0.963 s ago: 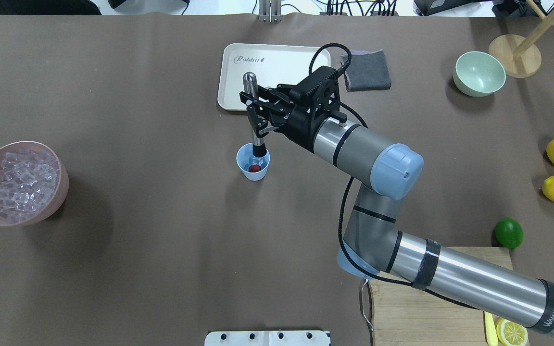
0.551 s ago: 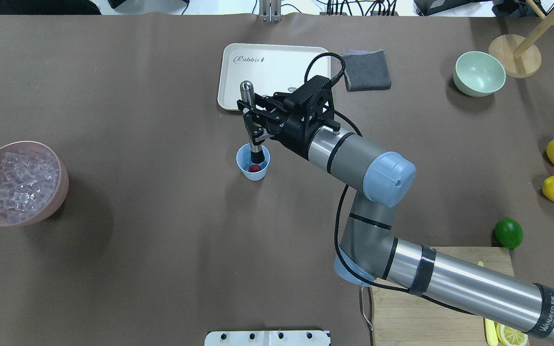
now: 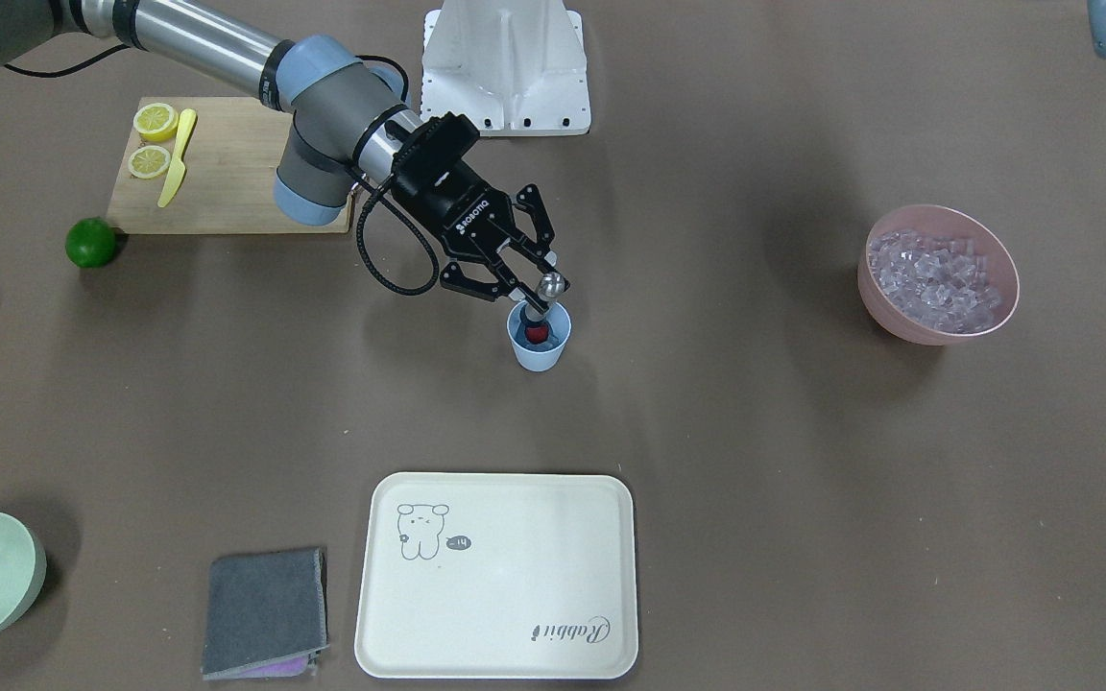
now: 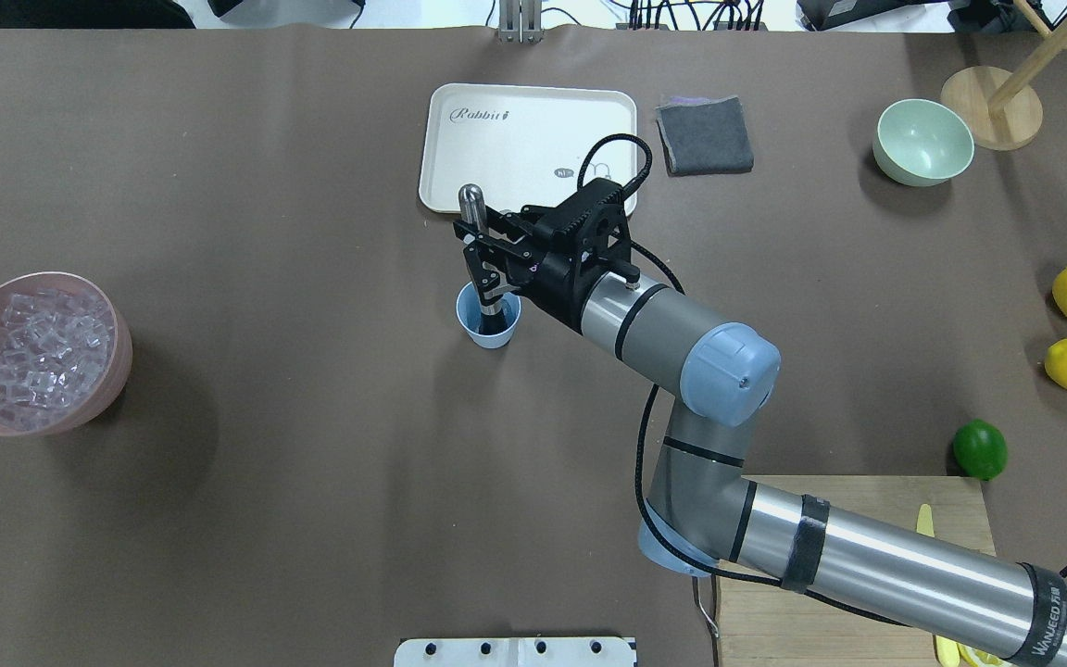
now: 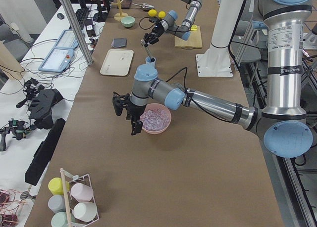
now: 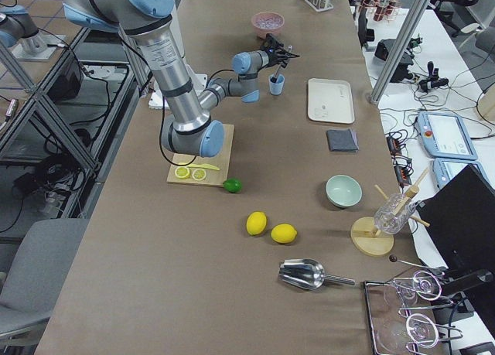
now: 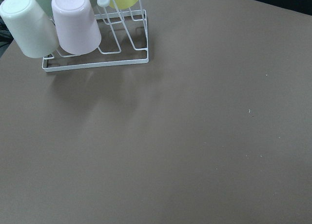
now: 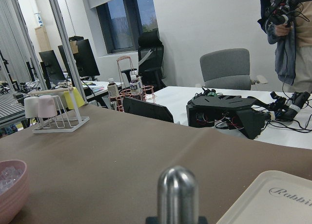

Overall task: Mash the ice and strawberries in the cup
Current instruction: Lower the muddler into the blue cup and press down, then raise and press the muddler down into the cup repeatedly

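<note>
The small light-blue plastic cup (image 4: 489, 329) stands mid-table, small red strawberry (image 3: 537, 334) inside. My right gripper (image 4: 487, 270) is clamped on the slim steel muddler (image 4: 471, 206), its tip in the cup; pressing off-centre could topple it, unbraced.

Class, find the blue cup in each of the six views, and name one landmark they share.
Front-facing: cup just above centre.
Overhead: cup near centre, muddler in it.
Exterior left: cup upper middle, far.
Exterior right: cup upper middle.
Left wrist: not in it.
Right wrist: not in it.
Landmark: cream tray near the cup.
</note>
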Controlling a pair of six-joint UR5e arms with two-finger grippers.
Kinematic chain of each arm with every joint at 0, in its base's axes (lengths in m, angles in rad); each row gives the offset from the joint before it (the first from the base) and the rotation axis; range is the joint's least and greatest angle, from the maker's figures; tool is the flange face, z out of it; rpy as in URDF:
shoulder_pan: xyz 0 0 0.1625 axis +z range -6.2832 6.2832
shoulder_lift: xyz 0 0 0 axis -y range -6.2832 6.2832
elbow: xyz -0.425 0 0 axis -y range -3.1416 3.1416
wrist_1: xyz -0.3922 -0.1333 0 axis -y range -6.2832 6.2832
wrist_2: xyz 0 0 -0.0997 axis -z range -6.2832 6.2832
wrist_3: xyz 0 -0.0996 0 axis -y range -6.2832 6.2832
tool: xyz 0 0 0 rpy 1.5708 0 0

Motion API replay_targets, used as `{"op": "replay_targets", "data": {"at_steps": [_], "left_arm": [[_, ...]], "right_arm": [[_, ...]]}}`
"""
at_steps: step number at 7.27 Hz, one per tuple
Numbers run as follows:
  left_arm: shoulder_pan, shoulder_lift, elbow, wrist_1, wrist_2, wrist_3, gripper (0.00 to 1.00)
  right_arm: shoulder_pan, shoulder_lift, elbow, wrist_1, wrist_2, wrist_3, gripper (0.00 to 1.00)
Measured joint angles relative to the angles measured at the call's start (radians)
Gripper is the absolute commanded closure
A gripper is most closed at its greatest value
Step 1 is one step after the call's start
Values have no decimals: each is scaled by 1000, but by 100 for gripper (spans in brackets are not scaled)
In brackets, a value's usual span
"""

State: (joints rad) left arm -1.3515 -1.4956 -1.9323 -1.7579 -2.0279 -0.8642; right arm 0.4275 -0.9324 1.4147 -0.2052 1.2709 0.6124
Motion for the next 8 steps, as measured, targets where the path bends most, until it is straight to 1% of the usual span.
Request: {"op": "replay_targets", "data": {"at_steps": [2,4,6,8], "left_arm": [[0,0,1,0,0,0,2],[0,-1,0,0,0,0,2],[0,-1,2,-1,0,-2,2],[0,-2,1,-1,0,-4,2]], "right_arm": [[-5,10,-8,1,-5,1,100],[-5,42,-4,-5,-8,2,100],[8,93,2,-49,-9,3,100],[38,110,3,-63,-5,6,100]]}}
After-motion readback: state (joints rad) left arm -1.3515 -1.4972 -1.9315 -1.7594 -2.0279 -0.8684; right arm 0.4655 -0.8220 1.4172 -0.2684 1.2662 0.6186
